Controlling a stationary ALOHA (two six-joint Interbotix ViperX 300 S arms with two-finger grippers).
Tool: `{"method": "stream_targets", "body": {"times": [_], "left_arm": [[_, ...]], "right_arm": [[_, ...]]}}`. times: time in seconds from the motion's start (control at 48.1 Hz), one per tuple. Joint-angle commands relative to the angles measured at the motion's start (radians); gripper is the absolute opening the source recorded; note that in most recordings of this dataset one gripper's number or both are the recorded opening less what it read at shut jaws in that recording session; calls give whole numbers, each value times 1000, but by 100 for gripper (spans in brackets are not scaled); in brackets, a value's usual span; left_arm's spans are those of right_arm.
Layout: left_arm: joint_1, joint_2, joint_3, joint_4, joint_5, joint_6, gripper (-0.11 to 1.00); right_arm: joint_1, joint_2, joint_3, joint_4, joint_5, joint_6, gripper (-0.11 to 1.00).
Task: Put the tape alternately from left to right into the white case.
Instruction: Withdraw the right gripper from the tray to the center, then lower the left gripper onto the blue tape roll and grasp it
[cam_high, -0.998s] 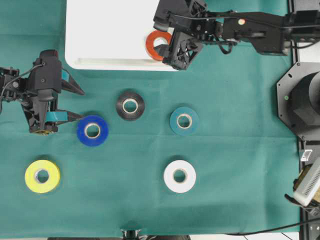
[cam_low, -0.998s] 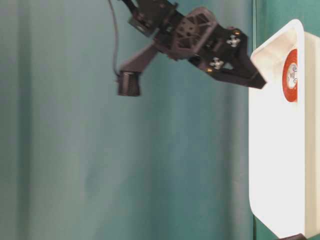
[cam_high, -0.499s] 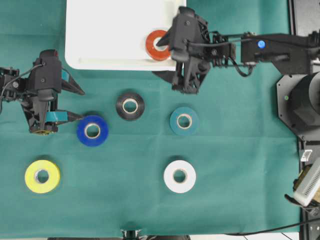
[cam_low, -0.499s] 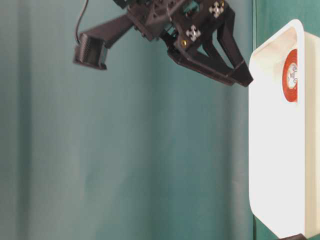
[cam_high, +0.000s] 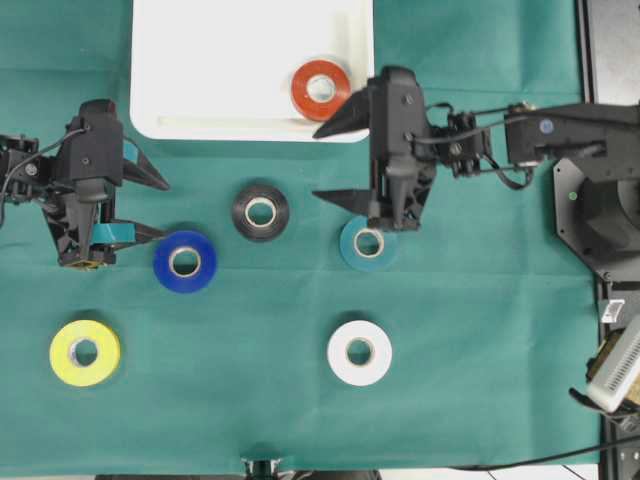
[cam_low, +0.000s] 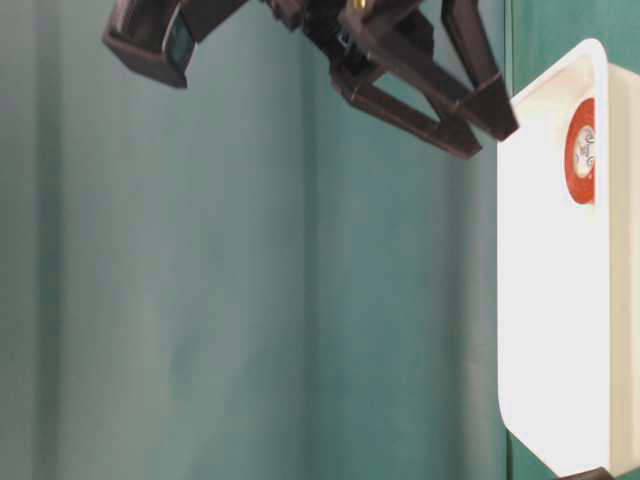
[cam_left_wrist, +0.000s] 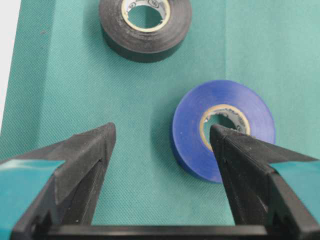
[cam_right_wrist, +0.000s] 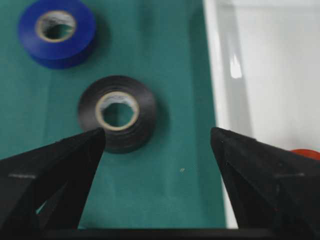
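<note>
Right end effector (cam_high: 335, 158) now sits clear of the white case (cam_high: 200, 70), wide open, empty; red tape (cam_high: 320, 88) delivered. Left end effector (cam_high: 155, 208), open and empty, I judge next on blue tape (cam_high: 185, 261).

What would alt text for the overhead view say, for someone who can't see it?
On a green cloth, an orange tape roll lies in the white case, while black, blue, teal, white and yellow rolls wait outside. The right gripper is open beside the case; the left gripper is open near the blue roll.
</note>
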Motion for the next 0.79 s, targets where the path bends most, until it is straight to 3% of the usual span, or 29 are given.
{"method": "stream_targets", "body": {"times": [0.0,0.416,0.769], "left_arm": [[-3,-12,-15,-2,-2,-2,79],[-17,8,-44,-2,40,-6,79],[-46,97,-77,-2,64,-106,79]], "right_arm": [[6,-29,6,-2,-35,-2,81],[6,-29,18,-2,-61,-2,81],[6,-26,21,-2,-57,-2,81]]}}
